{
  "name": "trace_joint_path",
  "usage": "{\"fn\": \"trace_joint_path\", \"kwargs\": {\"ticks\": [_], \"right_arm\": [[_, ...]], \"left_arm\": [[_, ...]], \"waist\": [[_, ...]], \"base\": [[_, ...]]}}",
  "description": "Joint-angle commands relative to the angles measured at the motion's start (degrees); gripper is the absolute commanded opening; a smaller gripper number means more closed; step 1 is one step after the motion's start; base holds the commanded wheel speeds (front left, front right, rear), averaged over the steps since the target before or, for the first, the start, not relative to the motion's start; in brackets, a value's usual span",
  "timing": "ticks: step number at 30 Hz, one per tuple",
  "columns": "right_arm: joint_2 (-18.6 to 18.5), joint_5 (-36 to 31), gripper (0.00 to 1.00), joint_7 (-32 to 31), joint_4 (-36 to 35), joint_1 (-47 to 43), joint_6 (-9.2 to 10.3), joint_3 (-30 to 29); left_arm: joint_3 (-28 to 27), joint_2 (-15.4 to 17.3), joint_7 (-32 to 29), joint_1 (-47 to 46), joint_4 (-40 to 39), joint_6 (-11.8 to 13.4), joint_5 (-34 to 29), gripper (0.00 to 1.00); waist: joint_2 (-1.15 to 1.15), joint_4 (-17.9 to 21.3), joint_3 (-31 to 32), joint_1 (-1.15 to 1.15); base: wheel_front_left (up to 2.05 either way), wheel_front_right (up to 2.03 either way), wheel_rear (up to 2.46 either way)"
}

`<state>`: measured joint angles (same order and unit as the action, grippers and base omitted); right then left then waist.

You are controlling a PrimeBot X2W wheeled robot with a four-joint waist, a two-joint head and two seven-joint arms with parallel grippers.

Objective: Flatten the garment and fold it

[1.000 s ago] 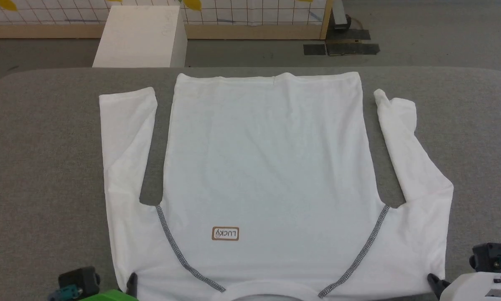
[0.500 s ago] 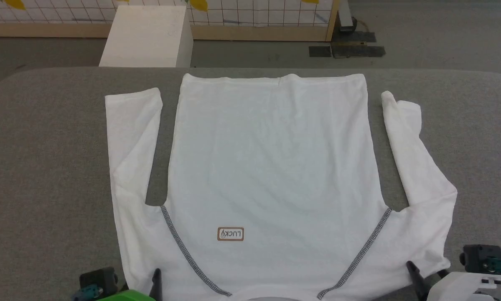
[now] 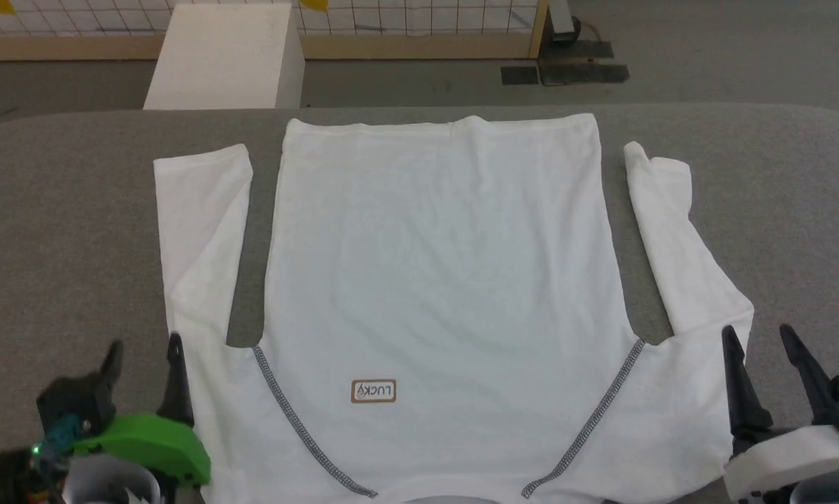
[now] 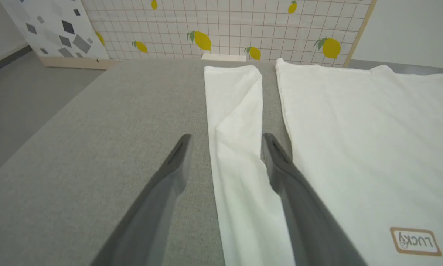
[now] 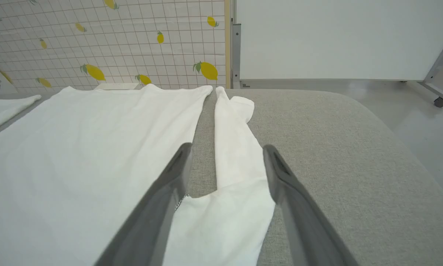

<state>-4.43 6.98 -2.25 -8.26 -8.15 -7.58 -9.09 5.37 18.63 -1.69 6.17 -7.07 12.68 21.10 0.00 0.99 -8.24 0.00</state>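
The garment [image 3: 433,280], a white long-sleeved top, lies spread across the middle of the grey table [image 3: 62,231], neckline at the near edge, hem at the far edge, and its LUCKY patch [image 3: 374,391] near and left of centre. By that lie the flattening looks largely done: the body is smooth and both sleeves run alongside it toward the far side. No fold has been made, so all the folding is left. The left gripper [image 3: 145,343] hovers at the near left, fingers spread wide and empty, straddling the left sleeve; the right gripper [image 3: 757,332] stands equally wide and empty over the right sleeve's near end. The head view gives most of the outline and a white box [image 3: 223,56] beyond the table. The left wrist view brings out a diagonal crease in the left sleeve [image 4: 236,122], and the right wrist view a curled cuff on the right sleeve [image 5: 236,107]
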Motion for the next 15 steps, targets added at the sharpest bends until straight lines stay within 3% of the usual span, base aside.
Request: {"fn": "trace_joint_path", "kwargs": {"ticks": [1, 8, 14, 15], "right_arm": [[-0.37, 0.27, 1.00, 2.05, -0.51, 2.08, 0.09, 1.15], [-1.95, 1.20, 1.00, 8.49, -0.98, 9.08, 0.09, 5.82], [-1.97, 2.66, 1.00, 9.56, -0.59, 13.79, 0.09, 7.33], [-2.12, 3.00, 1.00, 9.80, -0.71, 15.22, 0.09, 8.03]], "left_arm": [[0.16, 1.69, 0.83, -3.97, 0.23, -1.16, -1.57, 1.00], [1.41, 8.47, -0.87, -22.28, 8.58, -7.71, -3.90, 1.00], [1.45, 11.90, -8.16, -35.88, 17.69, -11.83, -2.05, 1.00], [0.63, 12.90, -11.97, -39.26, 19.72, -12.19, -0.66, 1.00]], "waist": [[0.00, 1.47, -2.76, 0.00], [0.00, 3.91, -11.24, 0.00], [0.00, 6.50, -17.76, 0.00], [0.00, 7.55, -19.78, 0.00]], "base": [[0.00, 0.00, 0.00], [0.00, 0.00, 0.00], [0.00, 0.00, 0.00], [0.00, 0.00, 0.00]]}}
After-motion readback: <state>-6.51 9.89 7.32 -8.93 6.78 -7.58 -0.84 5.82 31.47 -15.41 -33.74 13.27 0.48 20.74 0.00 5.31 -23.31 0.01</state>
